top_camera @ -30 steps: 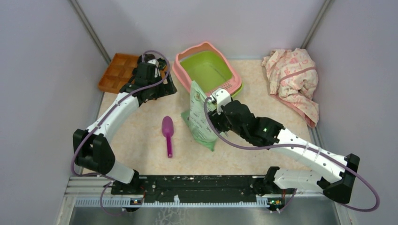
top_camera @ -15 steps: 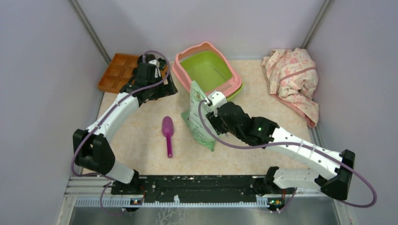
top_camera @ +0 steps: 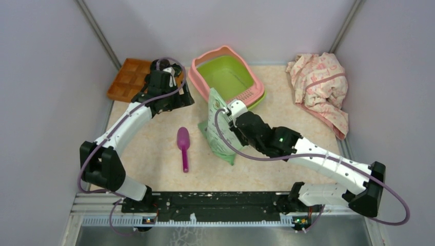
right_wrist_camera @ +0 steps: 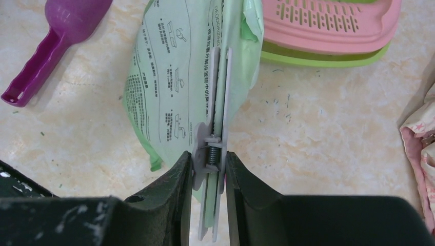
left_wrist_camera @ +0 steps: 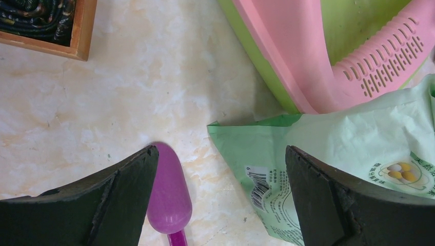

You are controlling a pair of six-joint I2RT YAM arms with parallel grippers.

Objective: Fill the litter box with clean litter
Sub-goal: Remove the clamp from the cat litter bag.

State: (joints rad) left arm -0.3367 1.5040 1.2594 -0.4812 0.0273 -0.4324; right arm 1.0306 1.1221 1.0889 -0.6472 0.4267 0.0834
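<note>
The litter box [top_camera: 225,77], a lime green basin with a pink rim, stands at the back centre, and no litter shows in it. Its pink grate shows in the left wrist view [left_wrist_camera: 382,61] and the right wrist view [right_wrist_camera: 328,23]. A pale green printed bag [top_camera: 218,130] stands in front of it, closed along its top by a grey spring clip [right_wrist_camera: 218,102]. My right gripper [right_wrist_camera: 209,156] is shut on that clip, and it also shows from above [top_camera: 232,110]. My left gripper [left_wrist_camera: 220,154] is open and empty above the table, behind the scoop.
A purple scoop [top_camera: 183,143] lies on the table left of the bag. An orange-brown compartmented wooden tray [top_camera: 128,77] sits at the back left. A crumpled pink patterned cloth [top_camera: 320,87] lies at the back right. Grey walls close in on three sides.
My right arm has shifted a little to the left, with its gripper staying at the bag's top edge. The left arm has barely moved.
</note>
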